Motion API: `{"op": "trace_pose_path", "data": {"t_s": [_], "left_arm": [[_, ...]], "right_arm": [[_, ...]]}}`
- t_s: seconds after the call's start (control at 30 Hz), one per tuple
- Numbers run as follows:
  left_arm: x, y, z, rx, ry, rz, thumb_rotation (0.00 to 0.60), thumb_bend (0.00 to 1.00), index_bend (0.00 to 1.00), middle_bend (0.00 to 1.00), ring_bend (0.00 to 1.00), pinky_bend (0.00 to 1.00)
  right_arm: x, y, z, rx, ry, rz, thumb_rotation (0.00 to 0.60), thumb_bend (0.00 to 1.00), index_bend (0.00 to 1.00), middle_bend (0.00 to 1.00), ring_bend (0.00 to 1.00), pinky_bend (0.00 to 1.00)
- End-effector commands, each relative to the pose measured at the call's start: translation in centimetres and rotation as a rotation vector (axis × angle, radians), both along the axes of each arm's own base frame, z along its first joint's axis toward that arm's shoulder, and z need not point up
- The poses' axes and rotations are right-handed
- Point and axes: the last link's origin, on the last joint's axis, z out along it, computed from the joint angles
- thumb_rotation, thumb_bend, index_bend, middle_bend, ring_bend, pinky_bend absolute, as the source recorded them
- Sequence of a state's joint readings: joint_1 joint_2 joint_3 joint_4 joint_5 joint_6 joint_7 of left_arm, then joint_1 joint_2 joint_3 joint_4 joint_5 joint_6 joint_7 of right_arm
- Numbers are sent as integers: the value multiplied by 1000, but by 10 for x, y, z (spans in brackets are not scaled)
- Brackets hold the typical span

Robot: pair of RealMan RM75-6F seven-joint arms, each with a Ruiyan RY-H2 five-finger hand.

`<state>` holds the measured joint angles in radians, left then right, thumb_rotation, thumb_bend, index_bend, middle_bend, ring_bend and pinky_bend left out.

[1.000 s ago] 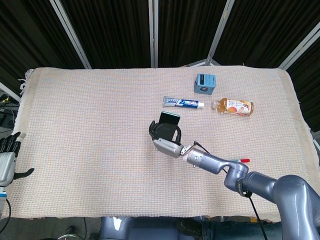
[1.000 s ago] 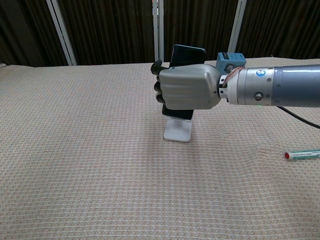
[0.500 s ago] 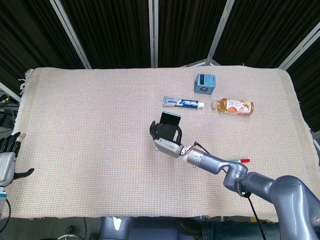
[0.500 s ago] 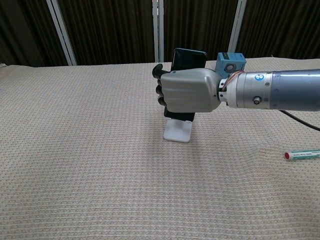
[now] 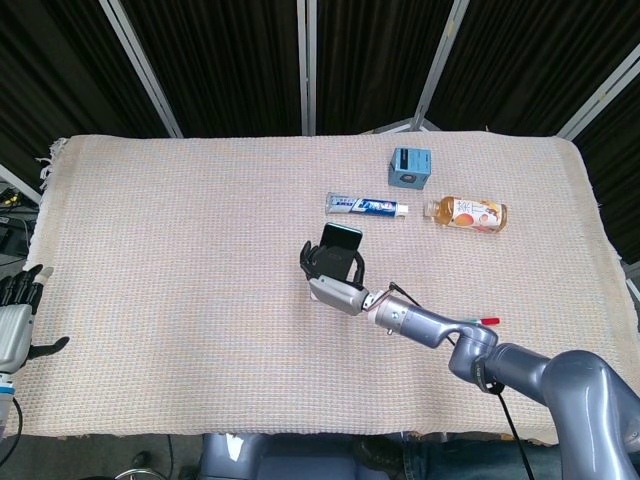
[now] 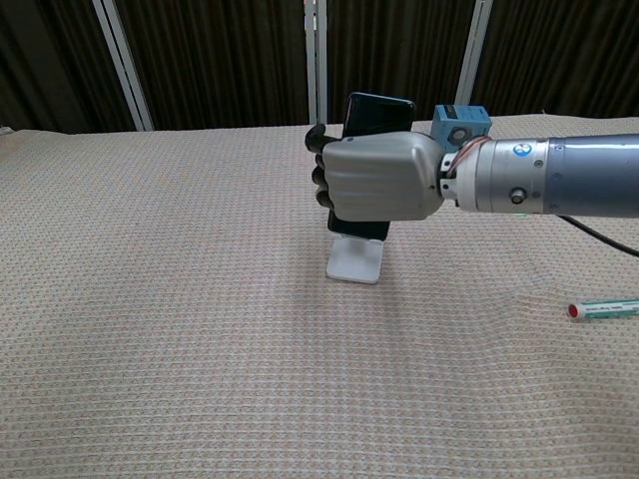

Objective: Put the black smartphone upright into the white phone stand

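— Barely anything has shifted from a second ago: the right hand [image 6: 384, 190] has edged slightly sideways over the stand [image 6: 356, 260], nothing more.

— What is it holding?

— Its fingers are wrapped around the phone [image 6: 377, 106], which stands upright with its lower edge just above the stand's base. I can't tell whether it touches the base yet.

— And the other hand?

— The left hand [image 5: 15, 310] sits at the table's [image 5: 150, 250] edge, fingers apart, holding nothing.

— So how should this step go?

— I'd keep the phone vertical, ease it straight down until the bottom edge seats in the stand, then loosen the fingers slowly; a quick release could tip the light stand over.
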<state>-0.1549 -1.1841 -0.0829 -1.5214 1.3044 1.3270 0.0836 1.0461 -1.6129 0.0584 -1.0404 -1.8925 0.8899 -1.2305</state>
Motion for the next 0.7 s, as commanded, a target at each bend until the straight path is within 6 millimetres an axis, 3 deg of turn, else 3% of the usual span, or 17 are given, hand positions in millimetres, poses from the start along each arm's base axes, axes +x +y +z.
{"op": "trace_pose_path", "data": {"t_s": [0.03, 0.17, 0.4, 0.57, 0.7], "left_arm": [[0, 0, 0, -1, 1, 1, 600, 0, 0, 0, 0, 0], [0, 0, 0, 0, -1, 0, 600, 0, 0, 0, 0, 0], [0, 0, 0, -1, -1, 0, 600, 0, 0, 0, 0, 0], [0, 0, 0, -2, 0, 0, 600, 0, 0, 0, 0, 0], [1, 0, 0, 0, -1, -3, 600, 0, 0, 0, 0, 0]], "right_arm": [[-1, 0, 0, -1, 2, -3, 600, 230, 553, 513, 449, 308], [-3, 0, -2, -2, 8, -12, 600, 226, 532, 481, 441, 307], [-5, 0, -2, 0, -8, -40, 600, 205, 300, 257, 374, 295], [-5, 1, -1, 2, -29, -51, 600, 202, 185, 200, 357, 295], [-5, 1, 3, 0, -50, -58, 600, 201, 155, 184, 348, 295]]}}
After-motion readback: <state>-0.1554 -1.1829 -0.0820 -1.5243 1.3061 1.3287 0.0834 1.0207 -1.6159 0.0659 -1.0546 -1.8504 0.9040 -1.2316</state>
